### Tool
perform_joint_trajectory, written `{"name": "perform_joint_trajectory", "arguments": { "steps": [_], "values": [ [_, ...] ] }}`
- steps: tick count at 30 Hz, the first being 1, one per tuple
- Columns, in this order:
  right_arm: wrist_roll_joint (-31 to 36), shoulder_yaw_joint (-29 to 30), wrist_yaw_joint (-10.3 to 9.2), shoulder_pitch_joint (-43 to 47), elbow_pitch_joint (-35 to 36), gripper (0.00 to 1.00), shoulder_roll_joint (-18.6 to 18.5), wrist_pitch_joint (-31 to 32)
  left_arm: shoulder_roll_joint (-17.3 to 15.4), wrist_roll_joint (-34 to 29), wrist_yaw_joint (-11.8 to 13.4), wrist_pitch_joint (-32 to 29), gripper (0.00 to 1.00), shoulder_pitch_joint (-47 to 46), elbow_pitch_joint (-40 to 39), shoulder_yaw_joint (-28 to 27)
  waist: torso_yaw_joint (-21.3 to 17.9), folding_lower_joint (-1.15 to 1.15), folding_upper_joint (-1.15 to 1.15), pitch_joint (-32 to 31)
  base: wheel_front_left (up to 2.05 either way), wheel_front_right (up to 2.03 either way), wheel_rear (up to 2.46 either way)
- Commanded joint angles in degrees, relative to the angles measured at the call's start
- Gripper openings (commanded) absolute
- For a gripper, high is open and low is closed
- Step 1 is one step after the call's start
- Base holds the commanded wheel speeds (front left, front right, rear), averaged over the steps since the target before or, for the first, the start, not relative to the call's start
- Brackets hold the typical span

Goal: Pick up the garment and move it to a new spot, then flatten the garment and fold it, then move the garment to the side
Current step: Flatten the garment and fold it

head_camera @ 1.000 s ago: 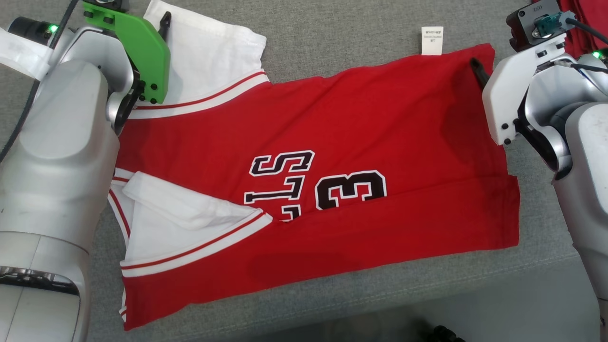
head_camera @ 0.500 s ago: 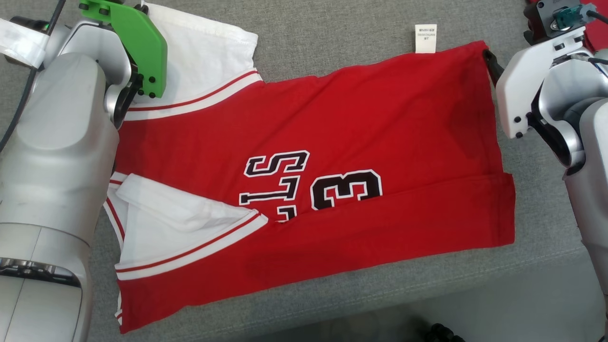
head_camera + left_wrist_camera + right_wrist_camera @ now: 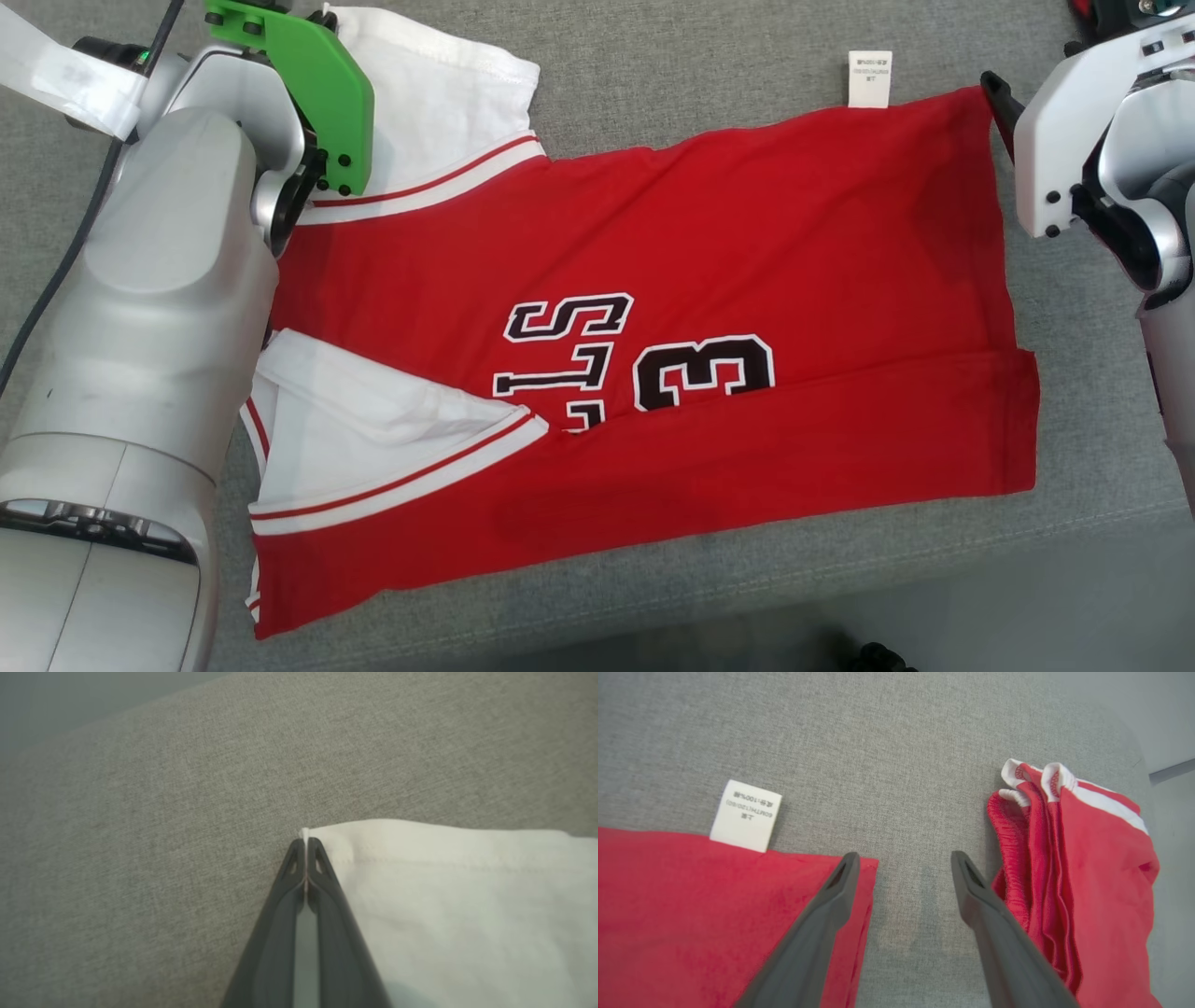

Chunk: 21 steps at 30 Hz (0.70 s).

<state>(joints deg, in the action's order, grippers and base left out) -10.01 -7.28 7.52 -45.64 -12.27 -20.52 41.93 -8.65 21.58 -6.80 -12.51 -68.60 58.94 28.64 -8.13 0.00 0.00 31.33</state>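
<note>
Red jersey point(image 3: 653, 308) lies spread on the grey cushion point(image 3: 709, 47). Left gripper point(image 3: 306, 848) pinches the jersey's white sleeve point(image 3: 444, 891) corner, likely to pull it flat. Right gripper point(image 3: 901, 861) gapes wide, one finger over the jersey's hem corner near its care label point(image 3: 746, 814). Bunched red shorts point(image 3: 1083, 868) crowd just beyond.

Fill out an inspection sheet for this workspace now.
Surface: grey fabric surface, woven texture.
Job's things: red jersey spread out, near edge folded over; white sleeve at its left end; label sticking out at the far edge.
Clutter: second red garment, bunched, right of the jersey.
Tools: left tool shut on the white sleeve's corner; right tool open, one finger over the jersey's corner.
Cables: black cable beside the left arm.
Surroundings: paler grey area past the surface's near edge.
</note>
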Motion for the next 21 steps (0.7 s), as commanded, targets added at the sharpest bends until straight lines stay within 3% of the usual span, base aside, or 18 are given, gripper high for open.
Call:
{"name": "perform_joint_trajectory", "arguments": {
  "steps": [1,21],
  "values": [
    [-0.4,-0.2,-0.07,-0.8,-0.4,1.00,-0.5,0.7,0.2,0.2,-0.3,-0.1,0.00,0.4,0.6,0.4,0.3,0.00,0.00,0.2,0.00,0.00,0.00],
    [-3.6,-1.1,-0.06,-0.2,-3.8,1.00,-1.2,3.0,1.4,1.9,-0.5,1.3,0.00,-1.4,3.5,2.5,2.2,0.00,0.00,1.8,0.00,0.00,0.00]
  ]
}}
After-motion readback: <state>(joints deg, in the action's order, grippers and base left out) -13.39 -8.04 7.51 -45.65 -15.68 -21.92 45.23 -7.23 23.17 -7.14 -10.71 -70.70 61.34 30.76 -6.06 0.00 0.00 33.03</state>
